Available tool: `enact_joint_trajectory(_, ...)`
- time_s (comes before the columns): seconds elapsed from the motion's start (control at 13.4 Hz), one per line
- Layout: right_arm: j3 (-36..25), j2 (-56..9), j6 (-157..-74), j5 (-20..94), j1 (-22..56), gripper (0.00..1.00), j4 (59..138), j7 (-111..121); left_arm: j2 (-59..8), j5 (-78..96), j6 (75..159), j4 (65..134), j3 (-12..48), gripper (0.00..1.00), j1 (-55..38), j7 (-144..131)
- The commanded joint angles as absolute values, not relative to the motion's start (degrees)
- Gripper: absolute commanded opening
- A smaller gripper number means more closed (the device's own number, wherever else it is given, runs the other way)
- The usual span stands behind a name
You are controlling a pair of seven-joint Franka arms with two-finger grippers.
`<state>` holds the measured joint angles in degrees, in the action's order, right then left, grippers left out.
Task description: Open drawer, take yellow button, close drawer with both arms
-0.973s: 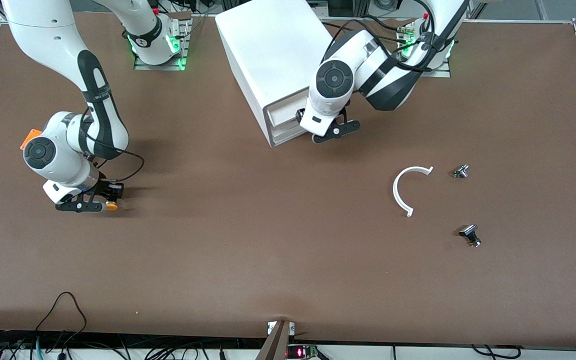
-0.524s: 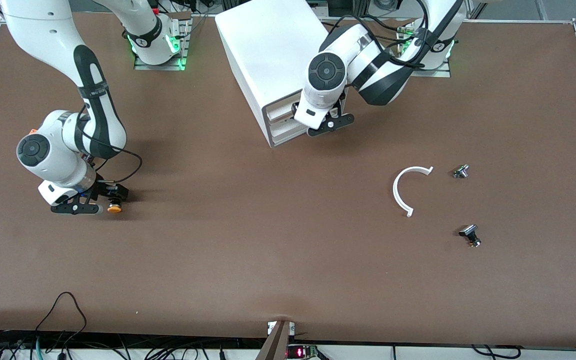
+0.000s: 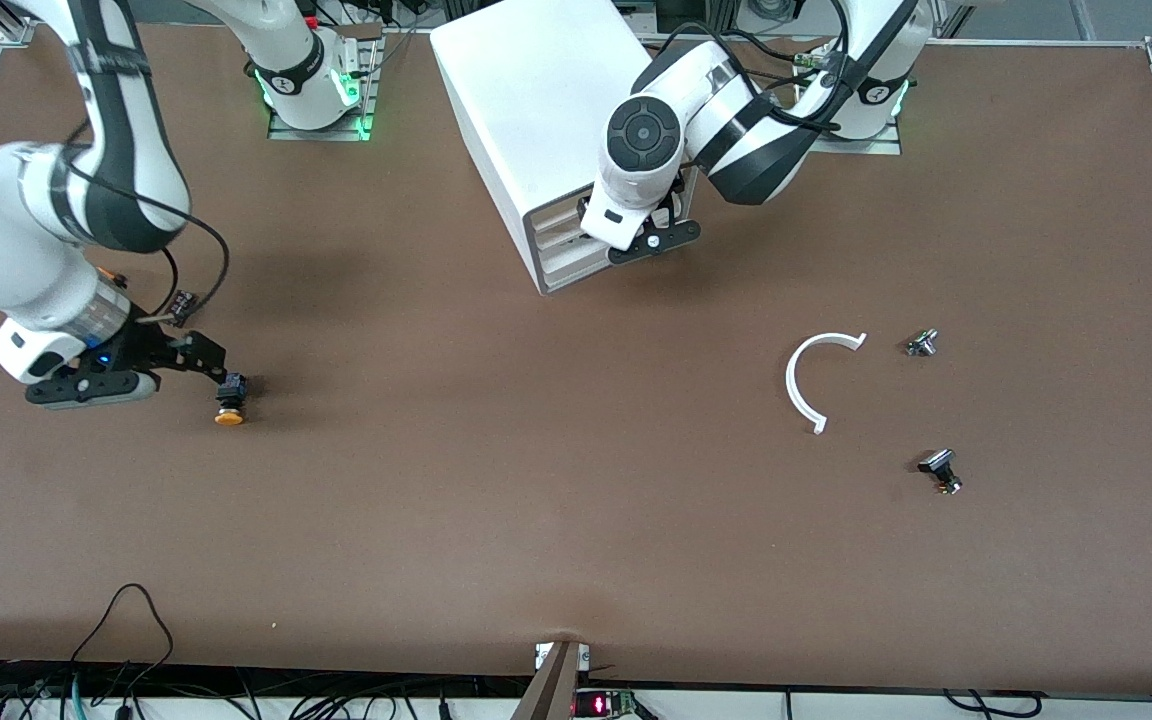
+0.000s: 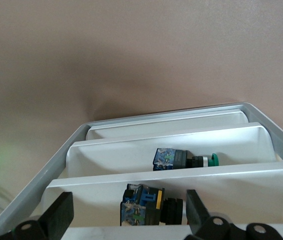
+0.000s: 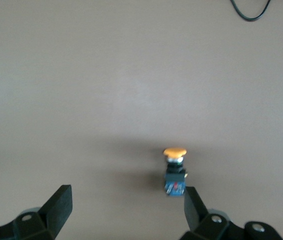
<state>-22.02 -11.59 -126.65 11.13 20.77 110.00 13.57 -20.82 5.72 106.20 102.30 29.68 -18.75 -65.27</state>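
The button (image 3: 229, 403) lies on the desk toward the right arm's end, well below the right hand (image 3: 198, 366), whose fingers stand wide. Small, light and rigid, it probably grips best across its black body. The left hand (image 3: 648, 238), spread wide, is at the drawer (image 3: 568, 232).

The brown desk (image 3: 556, 480) carries a white cabinet (image 3: 526, 100) and the orange-capped button (image 3: 229, 402). Toward the left arm's end lie a white curved strip (image 3: 804, 380) and two small parts (image 3: 922, 343), possibly switches.
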Motion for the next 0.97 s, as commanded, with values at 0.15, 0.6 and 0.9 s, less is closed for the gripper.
enact_joint_trajectory(0.15,-22.6,-11.4,-106.5,9.1,20.7,0.99,96.4,11.1,-19.2,7.0,104.3,102.0,30.0,0.99,-17.9,-64.7)
enact_joint_trajectory(0.6,-21.7,-7.0,-95.4,6.8,21.4,0.99,91.2,1.2,-18.6,5.0,94.7,91.6,29.5,0.99,-5.9,-53.6)
enact_joint_trajectory(0.9,-15.2,-3.5,-91.2,3.6,17.9,0.99,91.2,-9.8,-18.6,-5.7,85.7,84.0,29.4,0.99,-2.0,-40.3)
